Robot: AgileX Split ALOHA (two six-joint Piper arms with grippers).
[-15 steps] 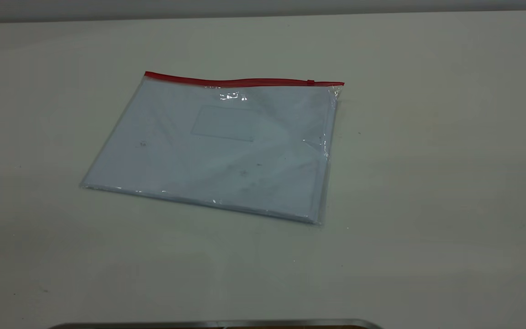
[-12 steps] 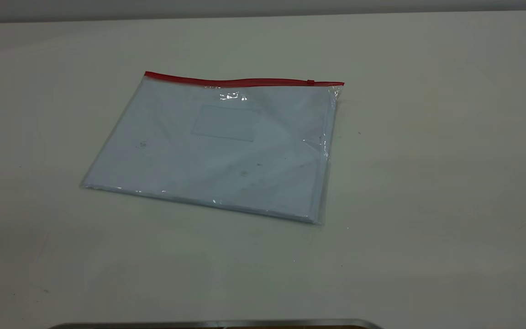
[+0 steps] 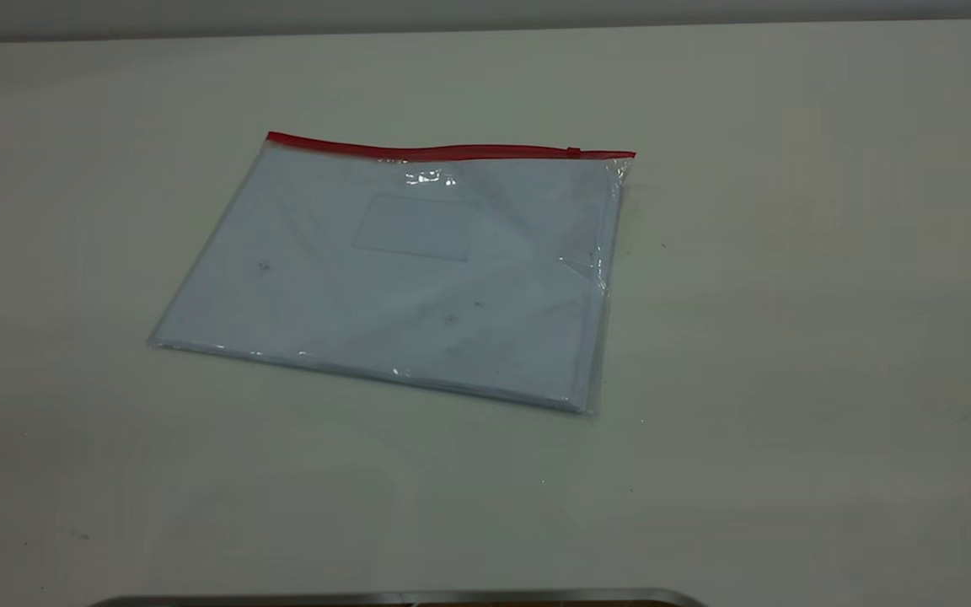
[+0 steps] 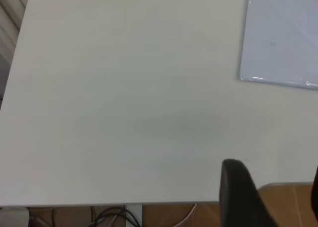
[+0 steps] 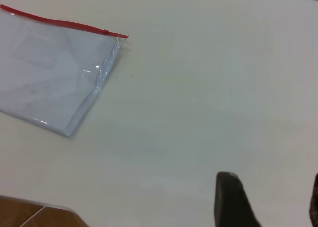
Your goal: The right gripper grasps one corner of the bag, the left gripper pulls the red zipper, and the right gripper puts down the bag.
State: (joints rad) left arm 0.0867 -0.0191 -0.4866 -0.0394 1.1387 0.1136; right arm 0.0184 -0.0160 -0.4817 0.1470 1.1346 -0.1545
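Note:
The bag (image 3: 401,270) lies flat on the white table (image 3: 789,337), clear plastic with white sheets inside. The red zipper (image 3: 452,153) runs along its far edge, with the small slider (image 3: 573,152) near the corner of the bag (image 3: 624,160). Neither gripper shows in the exterior view. In the left wrist view the left gripper (image 4: 273,167) is open and empty over the table's edge, far from the bag (image 4: 283,38). In the right wrist view the right gripper (image 5: 271,176) is open and empty above bare table, well off from the bag (image 5: 49,73) and its corner (image 5: 121,37).
A metallic rim (image 3: 401,598) runs along the near edge of the exterior view. Cables (image 4: 114,217) hang below the table's edge in the left wrist view, over a wooden floor (image 4: 288,202).

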